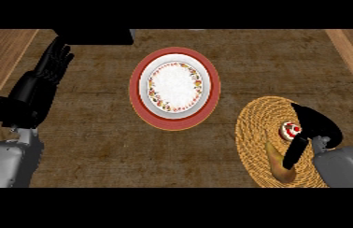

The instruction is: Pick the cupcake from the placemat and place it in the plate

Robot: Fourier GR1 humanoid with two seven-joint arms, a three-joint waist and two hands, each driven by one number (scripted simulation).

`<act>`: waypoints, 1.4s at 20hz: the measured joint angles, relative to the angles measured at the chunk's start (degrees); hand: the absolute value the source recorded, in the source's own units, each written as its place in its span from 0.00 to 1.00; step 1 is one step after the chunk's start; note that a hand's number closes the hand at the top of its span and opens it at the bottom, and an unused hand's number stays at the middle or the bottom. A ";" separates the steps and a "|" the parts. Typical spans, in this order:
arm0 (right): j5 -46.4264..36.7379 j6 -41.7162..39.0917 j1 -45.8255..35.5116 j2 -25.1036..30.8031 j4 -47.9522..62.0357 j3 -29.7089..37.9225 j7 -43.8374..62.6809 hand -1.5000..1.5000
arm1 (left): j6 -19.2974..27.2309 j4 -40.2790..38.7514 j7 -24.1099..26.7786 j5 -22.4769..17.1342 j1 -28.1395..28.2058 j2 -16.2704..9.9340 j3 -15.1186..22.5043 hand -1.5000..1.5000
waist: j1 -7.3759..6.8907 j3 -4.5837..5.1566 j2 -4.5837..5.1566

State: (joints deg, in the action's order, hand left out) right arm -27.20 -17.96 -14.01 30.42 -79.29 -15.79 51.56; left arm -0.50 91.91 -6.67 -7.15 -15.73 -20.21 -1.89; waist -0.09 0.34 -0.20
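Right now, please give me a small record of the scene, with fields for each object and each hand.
plate: red rim, holds nothing, at centre of the counter
placemat: round, woven, at the right
cupcake: on the placemat, beside the right hand
right hand: over the placemat, fingers not yet curled round the cupcake
left hand: open, resting at the left edge
pear: brown, elongated, on the placemat

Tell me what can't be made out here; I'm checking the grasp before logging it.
Head view only:
- cupcake: right side hidden by the right hand, so finger contact can't be judged.
- woven placemat: right part covered by hand and forearm.
- pear on the placemat: partly covered by the right hand.
- left hand: open, resting at left.
- plate: fully visible.
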 measured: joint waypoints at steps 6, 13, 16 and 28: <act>-7.07 7.22 -1.39 -1.07 3.81 0.02 -7.42 1.00 | -0.39 0.26 0.64 1.13 1.05 0.91 0.08 0.50 | -0.22 0.26 -0.15; -16.23 15.94 -0.63 0.36 5.47 0.39 -12.59 1.00 | -0.20 1.01 -0.15 2.25 0.69 2.03 0.13 0.50 | 0.07 -0.05 -0.02; -17.90 19.61 7.53 2.83 -0.98 1.00 -13.28 1.00 | -0.21 1.04 -0.63 2.37 0.82 1.79 -0.60 0.50 | 0.85 -0.03 -0.21; -20.31 23.79 21.40 4.62 -31.20 2.24 -12.60 1.00 | -1.78 0.04 0.71 2.58 1.21 1.85 -2.14 0.50 | 0.92 -0.28 -0.09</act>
State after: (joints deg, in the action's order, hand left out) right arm -47.51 5.83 7.40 35.03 -110.50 -13.55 38.97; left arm -2.28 91.96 -5.95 -4.57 -14.52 -18.36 -4.03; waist 0.84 0.06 -0.28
